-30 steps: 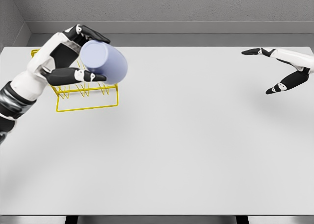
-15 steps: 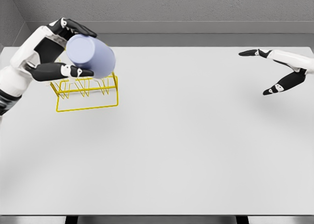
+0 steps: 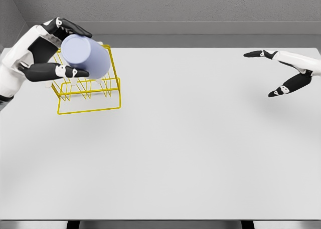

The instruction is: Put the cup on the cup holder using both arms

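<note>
A pale lavender cup is tilted on its side, base toward me, held over the yellow wire cup holder at the table's left. My left hand is shut on the cup, black fingers wrapped above and below it. The cup hides the rack's middle prongs. My right hand hovers far off at the right edge of the table, fingers spread and empty.
The white table spans the view, with a grey wall behind it. Its front edge runs along the bottom of the picture. Nothing else stands on the table besides the rack.
The left hand has carried the cup leftward and a little up, from the rack's right end to above its middle. The right hand has barely moved.
</note>
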Tool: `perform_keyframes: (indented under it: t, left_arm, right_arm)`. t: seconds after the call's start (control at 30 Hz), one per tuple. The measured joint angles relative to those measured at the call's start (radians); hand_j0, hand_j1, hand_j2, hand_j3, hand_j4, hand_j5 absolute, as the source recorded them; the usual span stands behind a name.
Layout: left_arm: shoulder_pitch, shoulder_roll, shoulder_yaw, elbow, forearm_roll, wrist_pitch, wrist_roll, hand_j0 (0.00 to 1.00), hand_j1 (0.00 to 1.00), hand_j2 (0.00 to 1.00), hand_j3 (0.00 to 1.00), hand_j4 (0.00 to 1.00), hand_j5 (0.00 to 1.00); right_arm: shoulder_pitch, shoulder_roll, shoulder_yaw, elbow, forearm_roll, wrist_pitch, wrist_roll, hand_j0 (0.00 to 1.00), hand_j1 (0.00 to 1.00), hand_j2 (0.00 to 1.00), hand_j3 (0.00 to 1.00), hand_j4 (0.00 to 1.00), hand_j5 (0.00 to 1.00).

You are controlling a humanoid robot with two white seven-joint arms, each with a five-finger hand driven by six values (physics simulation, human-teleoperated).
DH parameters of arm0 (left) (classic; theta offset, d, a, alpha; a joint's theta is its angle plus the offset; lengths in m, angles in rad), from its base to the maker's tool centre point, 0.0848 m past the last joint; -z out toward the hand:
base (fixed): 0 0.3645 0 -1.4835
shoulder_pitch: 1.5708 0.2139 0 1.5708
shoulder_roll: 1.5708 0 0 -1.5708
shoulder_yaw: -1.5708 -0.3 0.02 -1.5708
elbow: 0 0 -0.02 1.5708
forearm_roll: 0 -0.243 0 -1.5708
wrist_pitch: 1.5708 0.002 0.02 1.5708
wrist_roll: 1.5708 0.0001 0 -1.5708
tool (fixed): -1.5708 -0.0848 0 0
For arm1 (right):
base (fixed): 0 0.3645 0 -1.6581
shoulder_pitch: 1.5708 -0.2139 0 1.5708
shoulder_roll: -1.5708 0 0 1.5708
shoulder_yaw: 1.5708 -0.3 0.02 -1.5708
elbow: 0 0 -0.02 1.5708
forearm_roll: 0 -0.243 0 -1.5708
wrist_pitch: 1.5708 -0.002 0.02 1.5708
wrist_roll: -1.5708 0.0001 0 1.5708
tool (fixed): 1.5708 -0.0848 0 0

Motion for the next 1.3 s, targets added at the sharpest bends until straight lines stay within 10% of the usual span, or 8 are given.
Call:
perform_keyframes:
  t: [1.3]
  left_arm:
    - [-0.012,-0.088,0.017,0.082,-0.015,0.15,-0.001,0.41,0.41,0.41,0.41,0.41,0.41]
  right_arm:
    - [0.0,0.001,0.0,-0.001,0.0,0.0,0.001,1.0,1.0,1.0,1.0,1.0,1.0]
